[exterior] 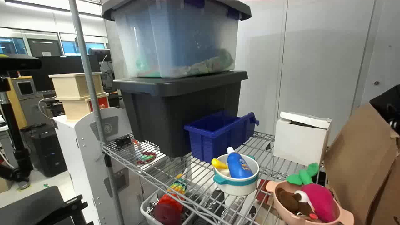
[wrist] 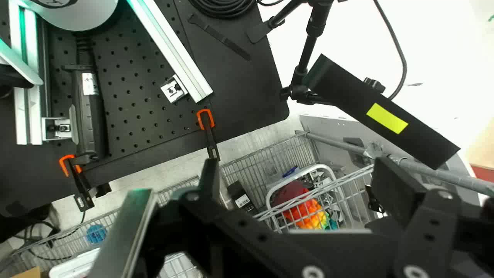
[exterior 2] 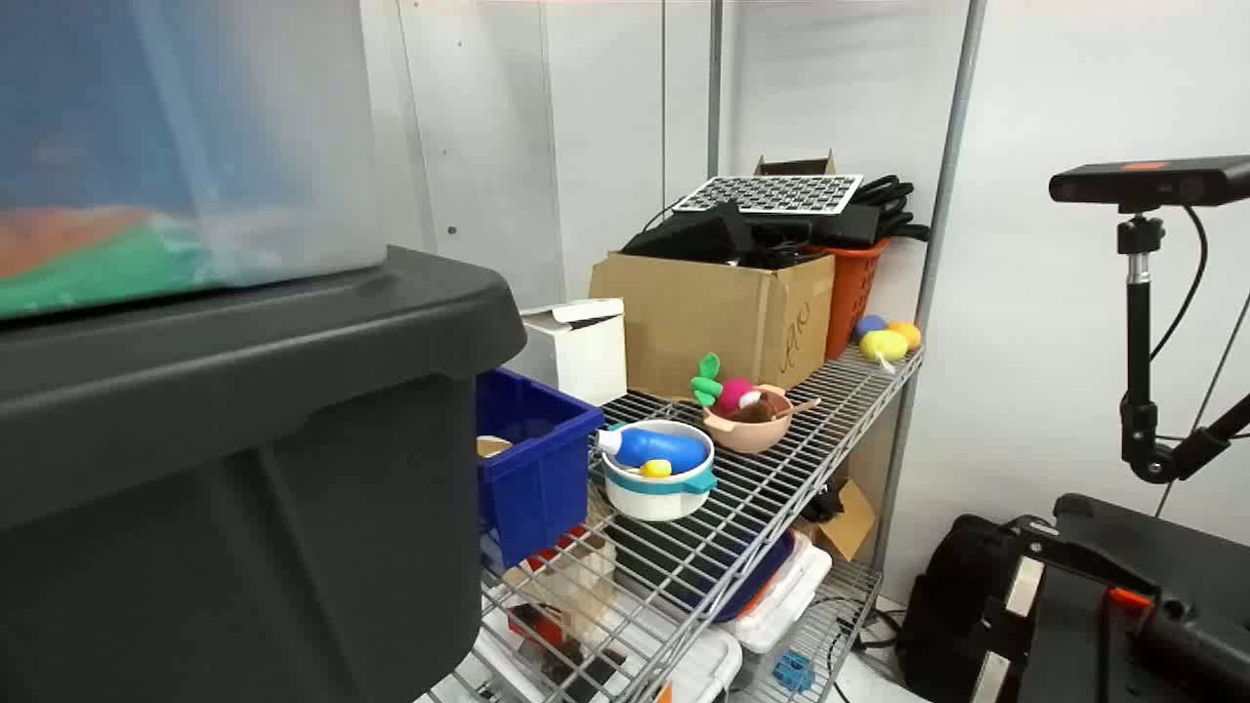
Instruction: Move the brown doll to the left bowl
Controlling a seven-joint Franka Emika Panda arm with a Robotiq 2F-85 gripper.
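Note:
The brown doll (exterior: 287,200) lies in a salmon-pink bowl (exterior: 282,213) at the right of the shelf, against a magenta-pink toy (exterior: 318,198) with green leaves. The doll also shows in an exterior view (exterior 2: 755,411), partly covered by the pink toy. The left bowl (exterior: 237,188) is white with a teal band and handles. It stands beside the pink bowl and holds a blue bottle (exterior: 239,167) and a yellow piece; it also shows in an exterior view (exterior 2: 656,502). My gripper (wrist: 303,185) is wide open and empty in the wrist view, away from both bowls. Neither exterior view shows it.
A dark blue bin (exterior: 218,132) and a tall dark grey tote (exterior: 178,115) stand behind the left bowl. A white box (exterior: 301,140) and a cardboard box (exterior 2: 698,322) stand behind the pink bowl. The wire shelf (exterior 2: 781,517) has a metal post (exterior: 90,81). The wrist view shows a black table (wrist: 239,77).

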